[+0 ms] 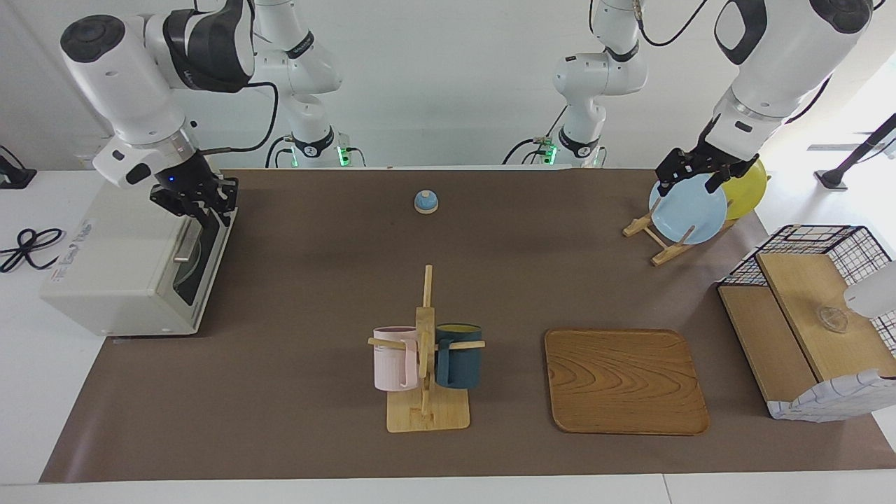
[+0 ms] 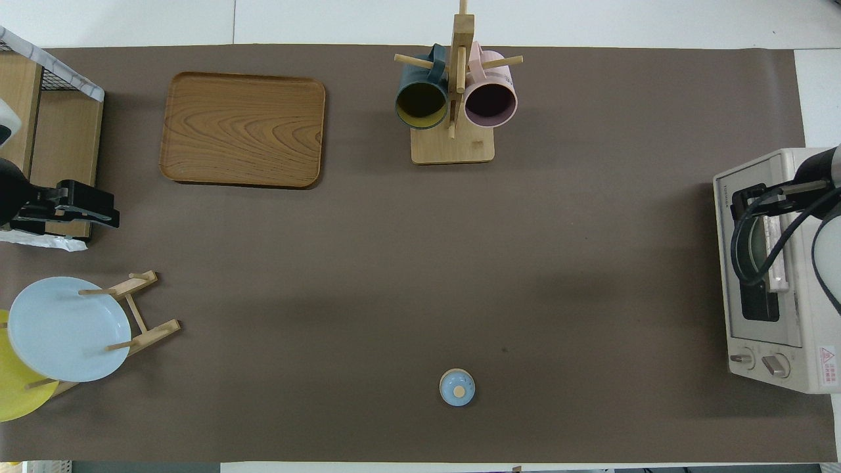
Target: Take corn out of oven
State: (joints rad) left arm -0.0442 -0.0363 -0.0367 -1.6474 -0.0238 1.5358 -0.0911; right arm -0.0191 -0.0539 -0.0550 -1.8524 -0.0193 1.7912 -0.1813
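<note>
The oven (image 1: 133, 255) stands at the right arm's end of the table, its door up. The right gripper (image 1: 199, 203) is down at the door's top edge by the bar handle (image 1: 185, 243); whether its jaws have clamped the bar cannot be told. The corn is not visible, presumably inside behind the dark glass. A cob should be light, stiff and smooth-skinned, so it is best pinched across its thick middle. The left gripper (image 1: 693, 171) waits with jaws spread beside the wooden shelf. A red warning label (image 2: 827, 365) sits by the knobs; writing above the door looks like a brand but is unreadable.
</note>
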